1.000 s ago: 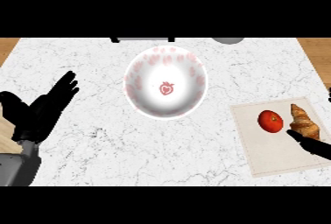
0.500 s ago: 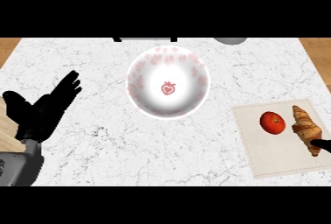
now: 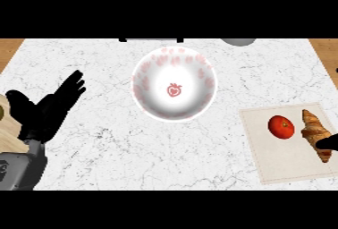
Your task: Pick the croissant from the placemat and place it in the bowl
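Croissant (image 3: 317, 134) on your placemat (image 3: 277, 156) beside a tomato (image 3: 281, 127), right hand (image 3: 328, 143) touching it at the frame edge, grip indiscernible, bowl (image 3: 174, 85) apart, left hand (image 3: 48, 109) resting open, holding nothing.

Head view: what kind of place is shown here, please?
Probably a kitchen counter: a white marble top, a bowl with a strawberry print, and a placemat holding a tomato and a croissant.

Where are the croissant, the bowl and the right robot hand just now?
croissant (image 3: 312, 126): head view, on its upper half.
bowl (image 3: 150, 103): head view, on its inner wall, left side.
right robot hand (image 3: 328, 143): head view, on the black fingers at the right edge, over the croissant.
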